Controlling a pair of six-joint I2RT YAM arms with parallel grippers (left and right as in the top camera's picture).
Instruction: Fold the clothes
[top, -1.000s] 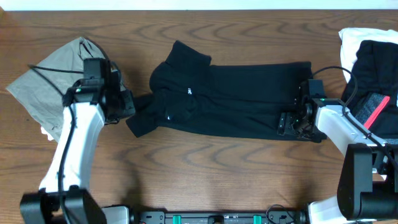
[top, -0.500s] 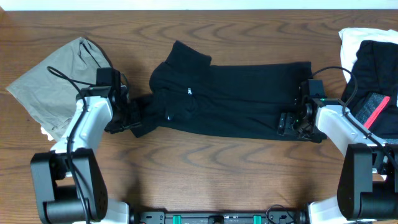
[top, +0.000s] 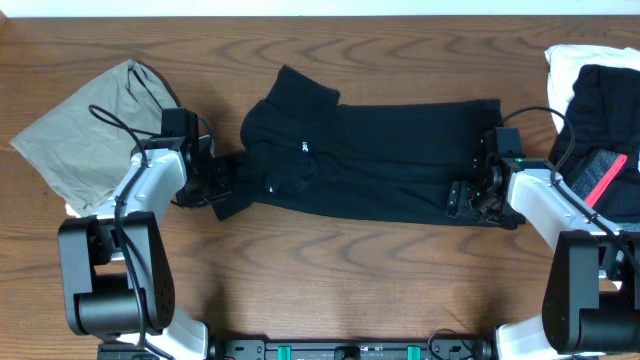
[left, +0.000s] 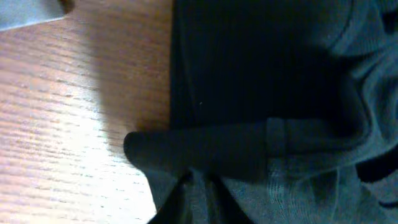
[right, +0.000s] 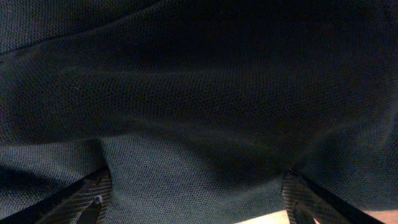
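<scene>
Left wrist view is the nearest look we have: the black garment (left: 261, 74) fills most of it, and a folded sleeve (left: 205, 152) lies across the wood of the table (left: 62, 124). At the bottom edge the blurred, dark fingertips of the left gripper (top: 213, 184) show in front of the cloth. The jaws are nearly together, and we judge that they do not yet hold the sleeve end. A grip there would make sense for folding, because the sleeve sticks out to the side and must be carried in over the body.

From the right wrist we see the two fingers (right: 93, 196) standing wide apart, with the black knit cloth between and in front of them. The right gripper (top: 468, 197) is therefore not clamped on anything. It sits over the opposite end of the garment, and we think it is placed there to take the hem, or to keep this end from sliding.

From overhead, the black garment lies stretched lengthwise in the middle of the table, between the two grippers, with one touching each end. Farther out, an olive-grey garment (top: 85, 140) lies at the left, near the left arm but apart from the black one. At the right edge a white garment (top: 565, 65) lies under a black garment with a pink-red band (top: 600, 100).
</scene>
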